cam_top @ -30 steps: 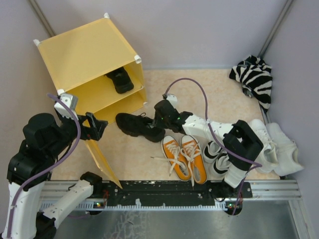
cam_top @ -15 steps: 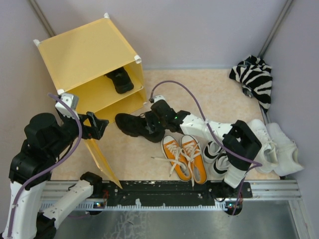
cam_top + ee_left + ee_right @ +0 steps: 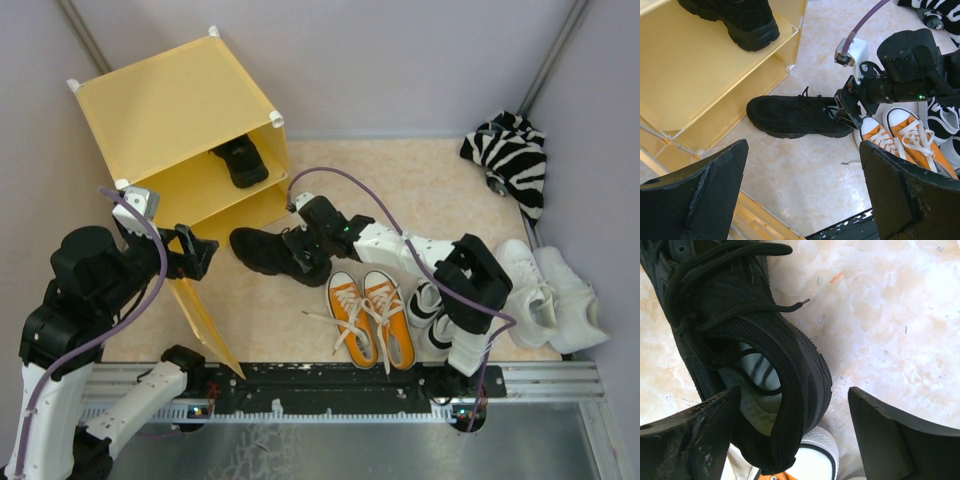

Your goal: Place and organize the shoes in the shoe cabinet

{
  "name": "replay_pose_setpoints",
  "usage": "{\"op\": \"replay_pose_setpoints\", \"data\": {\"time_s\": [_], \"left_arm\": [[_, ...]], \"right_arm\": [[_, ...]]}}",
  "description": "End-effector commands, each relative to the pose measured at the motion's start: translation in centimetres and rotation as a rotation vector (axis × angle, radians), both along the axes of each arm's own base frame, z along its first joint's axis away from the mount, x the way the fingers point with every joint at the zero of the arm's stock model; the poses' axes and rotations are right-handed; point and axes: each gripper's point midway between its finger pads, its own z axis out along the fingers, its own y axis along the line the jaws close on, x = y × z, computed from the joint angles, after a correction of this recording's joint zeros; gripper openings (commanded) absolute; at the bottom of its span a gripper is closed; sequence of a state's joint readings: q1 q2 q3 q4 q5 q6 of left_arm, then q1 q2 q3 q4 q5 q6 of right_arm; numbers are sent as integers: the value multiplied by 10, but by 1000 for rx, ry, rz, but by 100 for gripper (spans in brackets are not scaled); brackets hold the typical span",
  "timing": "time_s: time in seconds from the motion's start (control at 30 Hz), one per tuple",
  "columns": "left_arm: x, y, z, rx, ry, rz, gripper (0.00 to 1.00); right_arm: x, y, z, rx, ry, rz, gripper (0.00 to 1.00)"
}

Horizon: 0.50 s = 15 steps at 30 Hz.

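The yellow shoe cabinet (image 3: 170, 110) stands at the far left with its door (image 3: 203, 315) swung open. One chunky black shoe (image 3: 241, 160) sits on its shelf and also shows in the left wrist view (image 3: 735, 20). The other black shoe (image 3: 265, 252) lies on the floor in front. My right gripper (image 3: 306, 250) is open over its heel (image 3: 795, 375); one finger is above the shoe's opening, the other outside the heel wall. My left gripper (image 3: 197, 250) is open and empty by the door. Orange sneakers (image 3: 370, 315), black-and-white sneakers (image 3: 432, 320) and white sneakers (image 3: 555, 290) stand at the near right.
A zebra-striped cloth bundle (image 3: 512, 155) lies in the far right corner. Grey walls close in the floor on three sides. The black rail (image 3: 330, 385) with the arm bases runs along the near edge. The orange sneaker's white toe cap (image 3: 815, 457) touches the black shoe's heel.
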<state>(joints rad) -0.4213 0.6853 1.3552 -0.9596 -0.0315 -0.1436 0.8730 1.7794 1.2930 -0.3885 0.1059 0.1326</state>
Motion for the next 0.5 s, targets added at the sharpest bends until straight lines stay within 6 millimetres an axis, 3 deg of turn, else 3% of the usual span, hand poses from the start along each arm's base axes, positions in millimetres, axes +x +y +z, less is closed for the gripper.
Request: {"op": "replay_pose_setpoints", "data": {"time_s": [0.0,0.2,0.3,0.47], "left_arm": [[3,1,-10,26,34,7,99],[0,2,-8,18,38,14,99],[-1,5,-6,20,37,24,99],[-2,3,-1,9,33,15,99]], "right_arm": [[-22,-9,-33,-57,85,110,77],[-28,2,-48,-16,149,126,47],[-26,7,-37,35,156,51,0],[-20,23,17,197,133,-118,0]]}}
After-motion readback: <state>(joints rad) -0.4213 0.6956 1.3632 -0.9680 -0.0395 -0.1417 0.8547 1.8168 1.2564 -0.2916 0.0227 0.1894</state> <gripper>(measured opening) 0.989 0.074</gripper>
